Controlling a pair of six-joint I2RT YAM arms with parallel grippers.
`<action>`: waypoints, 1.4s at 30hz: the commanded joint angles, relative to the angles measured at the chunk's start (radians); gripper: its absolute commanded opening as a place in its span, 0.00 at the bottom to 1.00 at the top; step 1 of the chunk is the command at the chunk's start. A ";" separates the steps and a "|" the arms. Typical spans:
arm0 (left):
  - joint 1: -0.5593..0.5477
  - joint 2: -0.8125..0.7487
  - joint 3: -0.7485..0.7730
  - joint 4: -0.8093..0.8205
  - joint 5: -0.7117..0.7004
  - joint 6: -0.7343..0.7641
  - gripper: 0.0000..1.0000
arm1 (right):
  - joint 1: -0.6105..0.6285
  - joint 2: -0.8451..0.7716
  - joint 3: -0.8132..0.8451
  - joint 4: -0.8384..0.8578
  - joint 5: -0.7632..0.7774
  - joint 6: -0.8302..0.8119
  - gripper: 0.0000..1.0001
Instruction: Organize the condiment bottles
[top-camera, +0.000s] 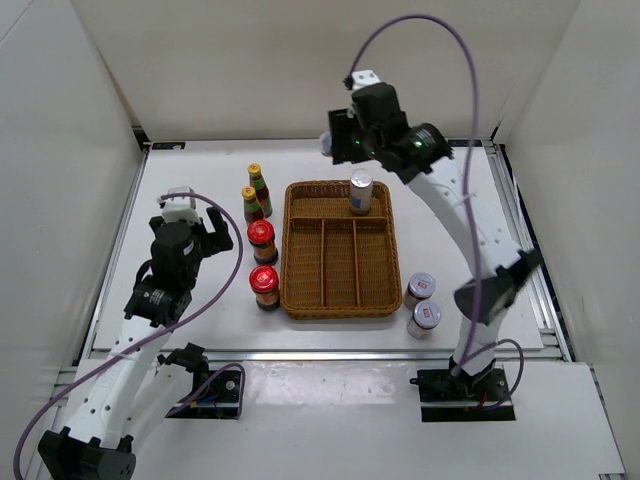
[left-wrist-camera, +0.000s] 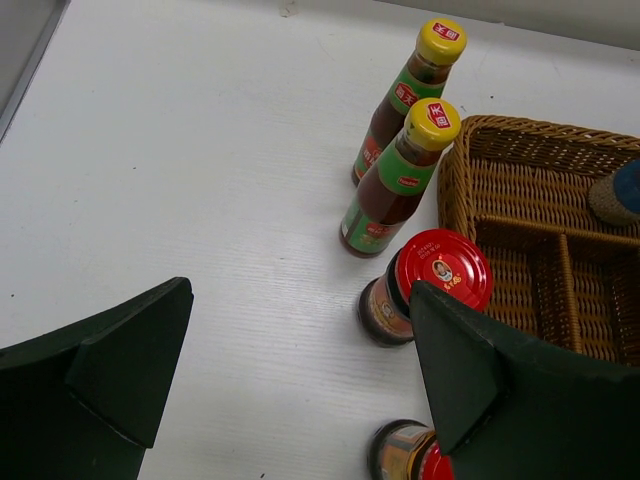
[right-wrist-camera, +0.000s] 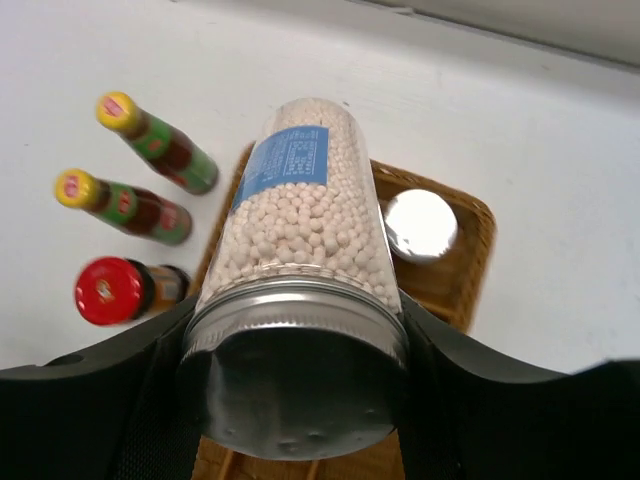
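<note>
My right gripper (right-wrist-camera: 295, 350) is shut on a tall silver-capped jar (right-wrist-camera: 295, 235) of white beads, held in the air over the back left of the wicker tray (top-camera: 300, 262). In the top view only a bit of that jar (top-camera: 327, 144) shows beside the gripper (top-camera: 345, 140). The second silver-capped jar (top-camera: 360, 192) stands in the tray's back compartment. Two yellow-capped sauce bottles (top-camera: 256, 192) and two red-lidded jars (top-camera: 263, 262) stand left of the tray. Two white-lidded jars (top-camera: 421, 303) stand right of it. My left gripper (left-wrist-camera: 300, 370) is open and empty above the table, left of the red-lidded jars (left-wrist-camera: 430, 285).
The tray has one wide back compartment and three long front ones. White walls enclose the table on three sides. The right arm's cable arcs over the back right.
</note>
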 joint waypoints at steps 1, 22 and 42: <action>-0.006 -0.022 0.035 -0.007 -0.016 -0.002 1.00 | 0.014 0.192 0.168 0.027 -0.055 -0.074 0.14; -0.006 -0.040 0.026 -0.007 -0.016 -0.002 1.00 | -0.029 0.618 0.337 -0.049 -0.190 -0.068 0.65; -0.006 -0.011 0.035 -0.007 -0.016 -0.002 1.00 | -0.058 0.000 -0.029 -0.065 0.097 -0.019 1.00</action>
